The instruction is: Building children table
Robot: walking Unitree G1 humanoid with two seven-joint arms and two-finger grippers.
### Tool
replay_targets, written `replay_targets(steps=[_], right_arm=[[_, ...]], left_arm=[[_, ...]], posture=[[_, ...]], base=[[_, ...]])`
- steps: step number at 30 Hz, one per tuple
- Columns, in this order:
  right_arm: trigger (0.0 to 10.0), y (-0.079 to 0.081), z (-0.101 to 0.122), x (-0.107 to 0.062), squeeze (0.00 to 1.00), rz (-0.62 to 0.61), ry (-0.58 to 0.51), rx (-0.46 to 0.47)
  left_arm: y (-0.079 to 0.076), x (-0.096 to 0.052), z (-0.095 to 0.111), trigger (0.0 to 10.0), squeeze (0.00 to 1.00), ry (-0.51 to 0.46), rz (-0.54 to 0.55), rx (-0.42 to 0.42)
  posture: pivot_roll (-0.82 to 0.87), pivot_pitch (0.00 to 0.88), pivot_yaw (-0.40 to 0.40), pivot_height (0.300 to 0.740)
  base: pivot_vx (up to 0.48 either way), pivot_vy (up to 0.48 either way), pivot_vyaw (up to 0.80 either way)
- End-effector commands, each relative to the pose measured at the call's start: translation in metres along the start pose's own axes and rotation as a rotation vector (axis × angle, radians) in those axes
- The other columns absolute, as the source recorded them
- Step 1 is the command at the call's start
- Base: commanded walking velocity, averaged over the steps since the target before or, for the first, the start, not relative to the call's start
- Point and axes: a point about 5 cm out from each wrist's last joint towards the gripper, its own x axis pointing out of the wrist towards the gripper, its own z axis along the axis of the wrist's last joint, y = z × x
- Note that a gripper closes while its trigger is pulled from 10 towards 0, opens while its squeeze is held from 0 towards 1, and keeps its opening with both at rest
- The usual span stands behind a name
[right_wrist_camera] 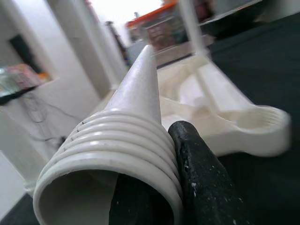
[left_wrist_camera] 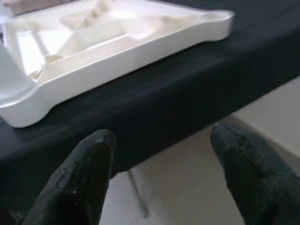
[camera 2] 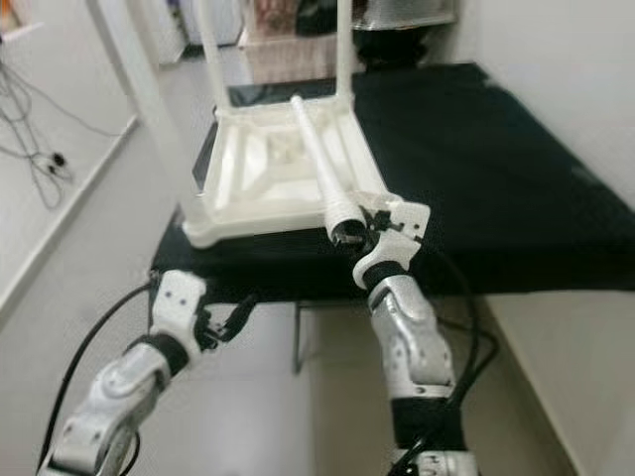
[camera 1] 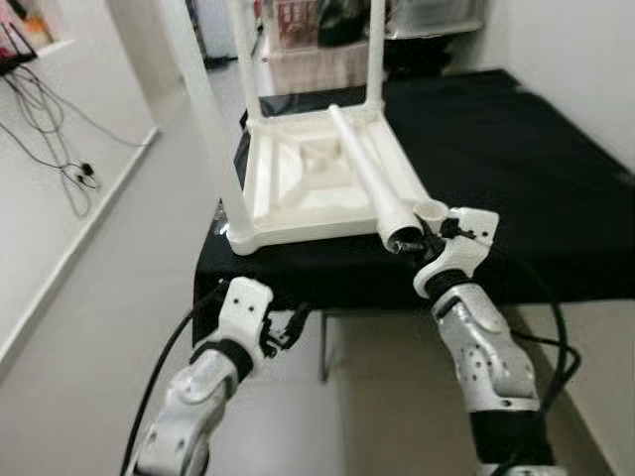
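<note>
My right end effector (camera 1: pixel 412 241) grips the white leg (camera 1: pixel 369 174); the empty corner socket (camera 1: pixel 431 209) sits just beside it, lower center.

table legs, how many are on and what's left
Three legs stand fitted in the upturned white tabletop on the black table. The right gripper holds the fourth leg by its threaded end; the near-right corner socket is unfilled. The left gripper hangs open in front of the edge.

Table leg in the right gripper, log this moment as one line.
right gripper: shut on table leg | left gripper: open, in front of black table edge | tabletop: upside down
</note>
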Motion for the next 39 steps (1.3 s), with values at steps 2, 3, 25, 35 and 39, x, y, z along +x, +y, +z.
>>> replay_targets(steps=[2,3,25,35,39], right_arm=[[10.0,0.004,0.000,0.000,0.00,0.009,-0.003,-0.016],[10.0,0.003,-0.001,0.000,0.00,0.004,0.003,-0.027],[10.0,0.017,-0.021,-0.004,0.00,0.058,0.065,-0.073],[10.0,0.018,-0.014,-0.003,0.00,0.067,0.019,-0.012],[10.0,0.016,0.007,-0.001,0.00,0.086,-0.100,0.261]], left_arm=[[0.004,-0.005,-0.009,10.0,0.00,0.041,0.019,0.011],[0.004,-0.005,-0.009,10.0,0.00,0.041,0.019,0.011],[0.013,-0.003,0.005,10.0,0.00,-0.032,0.020,-0.177],[0.020,0.000,0.019,10.0,0.00,-0.096,-0.015,-0.335],[0.009,0.004,0.039,10.0,0.00,-0.184,-0.143,-0.571]], posture=[[-0.01,0.133,0.054,0.740],[-0.01,0.131,0.055,0.740],[0.00,0.119,0.051,0.740],[0.00,0.121,0.052,0.740],[0.00,0.119,0.053,0.740]], base=[[-0.309,0.000,0.00],[-0.304,0.000,0.00],[-0.042,0.000,-0.24],[0.000,0.000,0.00],[0.000,0.000,0.00]])
